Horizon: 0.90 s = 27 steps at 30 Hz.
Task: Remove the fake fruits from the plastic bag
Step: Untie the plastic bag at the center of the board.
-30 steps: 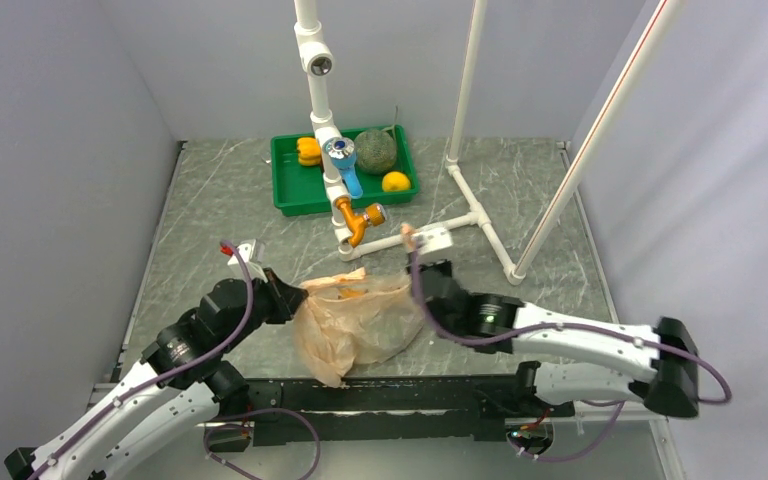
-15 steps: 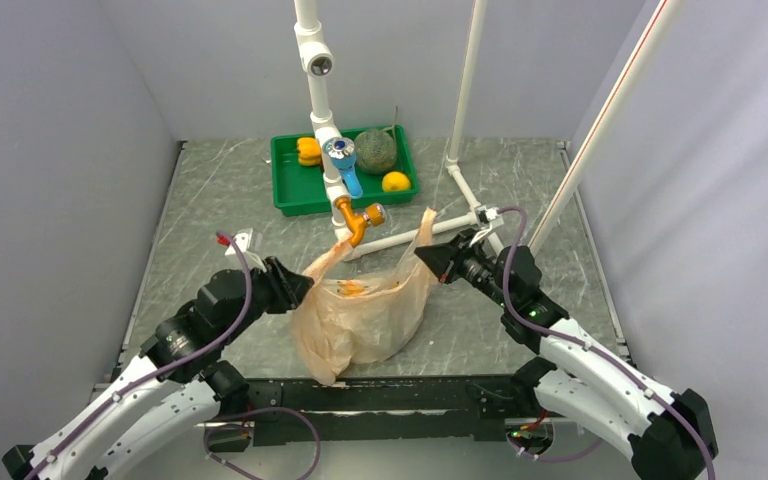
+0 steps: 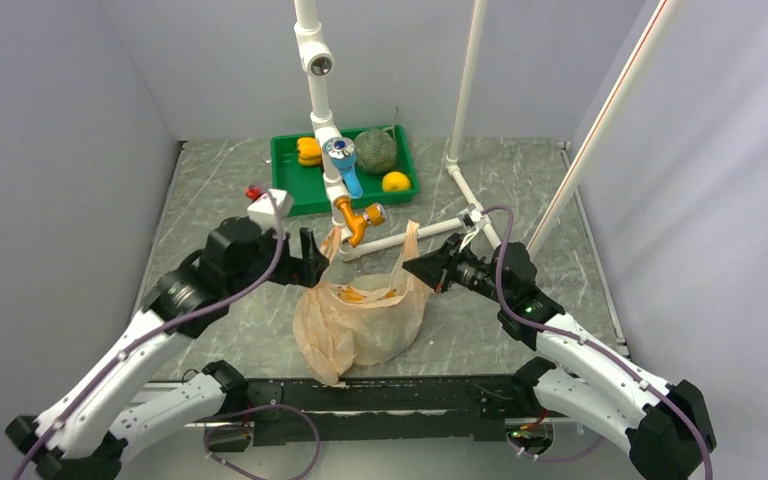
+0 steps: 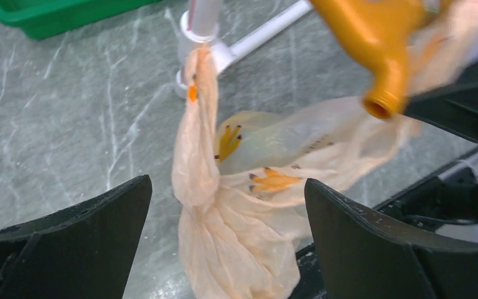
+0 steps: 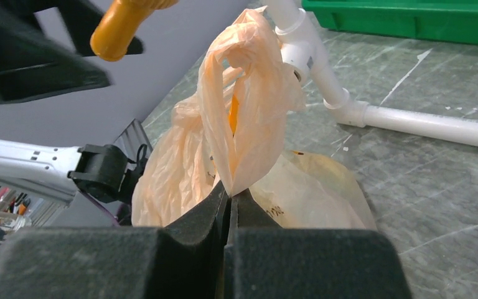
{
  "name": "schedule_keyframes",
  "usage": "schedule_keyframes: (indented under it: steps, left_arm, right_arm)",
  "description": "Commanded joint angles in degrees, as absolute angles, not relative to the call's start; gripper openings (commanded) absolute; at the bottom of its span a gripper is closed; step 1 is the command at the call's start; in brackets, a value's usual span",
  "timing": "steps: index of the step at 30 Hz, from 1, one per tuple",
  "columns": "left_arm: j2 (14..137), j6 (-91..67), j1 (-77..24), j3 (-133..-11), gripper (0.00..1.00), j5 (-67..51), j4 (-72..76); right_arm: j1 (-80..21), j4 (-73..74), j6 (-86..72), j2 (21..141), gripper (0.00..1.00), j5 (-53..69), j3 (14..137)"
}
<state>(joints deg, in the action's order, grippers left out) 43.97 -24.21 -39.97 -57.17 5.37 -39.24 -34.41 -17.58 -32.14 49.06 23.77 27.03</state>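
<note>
The peach plastic bag [image 3: 360, 322] with banana prints sits at the table's near middle, its mouth facing up. My right gripper [image 3: 412, 268] is shut on the bag's right handle loop and holds it raised; the wrist view shows the film pinched between the tips [image 5: 229, 196]. My left gripper [image 3: 322, 262] hovers open beside the left handle loop [image 4: 196, 118], which stands up between its wide fingers [image 4: 68, 249] untouched. The bag [image 4: 243, 249] sags below. The fake fruits are hidden inside the bag [image 5: 249, 106].
A white pipe frame [image 3: 480, 215] with an orange tap nozzle [image 3: 358, 218] stands just behind the bag, close to both grippers. A green tray [image 3: 290, 190] at the back holds a netted melon [image 3: 376, 151], a yellow pepper [image 3: 308, 151] and a round orange fruit [image 3: 396, 181].
My left gripper opened, let go of the left handle and rose toward the tap. My right gripper shut on the right handle and lifted it.
</note>
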Motion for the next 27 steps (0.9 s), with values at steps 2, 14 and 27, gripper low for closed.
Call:
schedule_keyframes:
  steps: [2, 14, 27]
  left_arm:
    - [53.15, -22.07, -33.94, -58.16, 0.99, -0.56, -39.49]
    - [62.55, -27.57, -25.54, -50.0, 0.98, -18.12, -20.1]
    - [52.95, -28.91, -18.33, -51.33, 0.25, -27.52, -18.86]
  right_arm:
    - [-34.37, -18.91, -31.08, 46.96, 0.0, 26.04, 29.53]
    - [-34.39, -16.85, -29.97, 45.41, 0.0, 24.77, 29.75]
    - [-34.23, -14.23, -33.56, 43.97, 0.0, 12.28, 29.27]
